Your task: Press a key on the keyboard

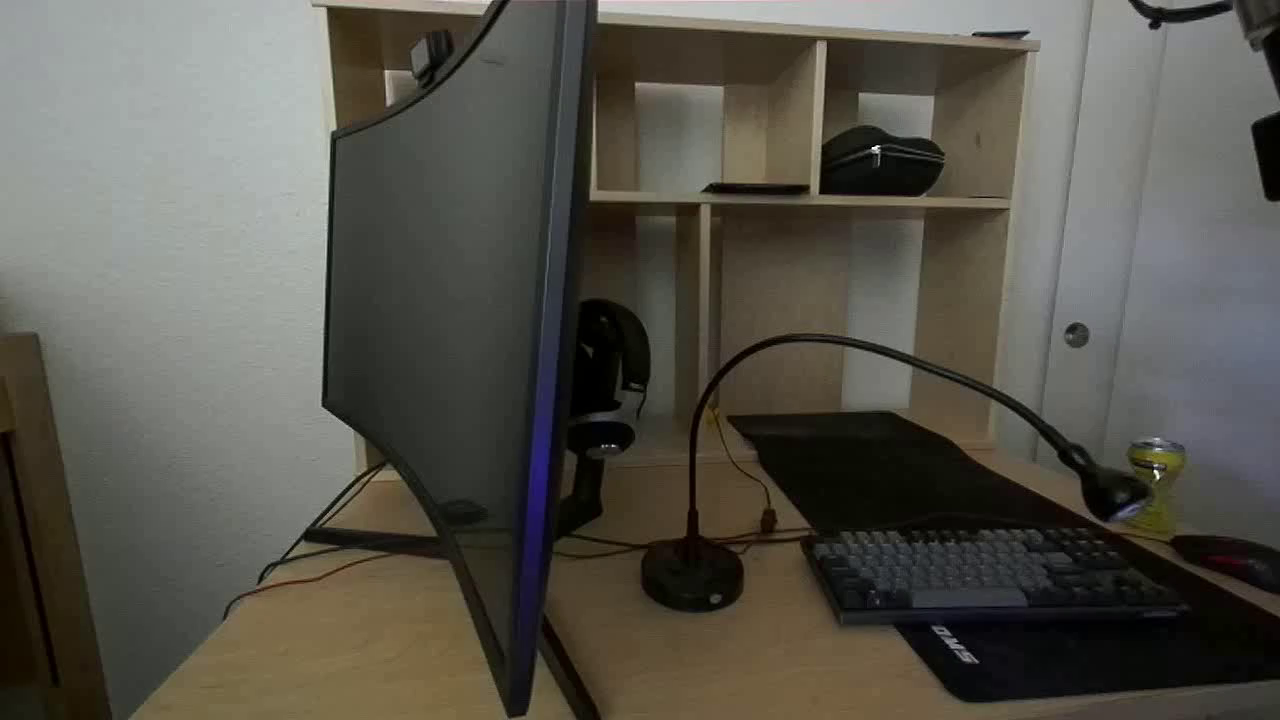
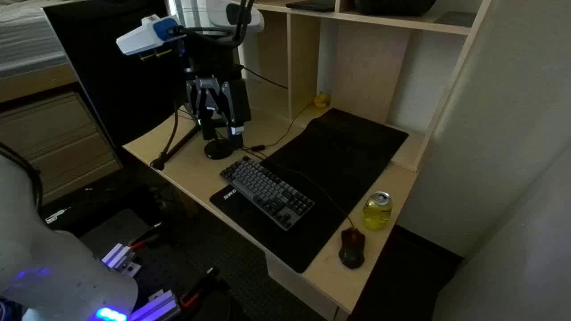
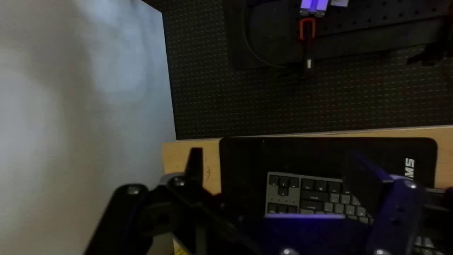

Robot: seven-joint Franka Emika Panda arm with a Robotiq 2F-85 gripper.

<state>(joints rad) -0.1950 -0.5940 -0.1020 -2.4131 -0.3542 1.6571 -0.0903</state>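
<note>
The keyboard (image 1: 985, 580) is flat and wide, dark with rows of bluish-grey keys, and lies on the black desk mat. It also shows in an exterior view (image 2: 267, 191) and in the wrist view (image 3: 283, 194), where my gripper hides part of it. My gripper (image 2: 221, 133) points down with its fingers apart, high above the desk and not touching the keyboard. In the wrist view its fingers (image 3: 276, 156) stand wide apart with nothing between them. In an exterior view only a dark piece of the arm or gripper shows at the upper right edge.
A gooseneck lamp (image 1: 692, 575) arches over the keyboard. A large curved monitor (image 1: 450, 300) stands beside it. A mouse (image 2: 352, 249) and a yellow can (image 2: 377, 210) stand near the desk's end. The black mat (image 2: 339, 147) reaches toward the wooden shelf (image 2: 304, 58).
</note>
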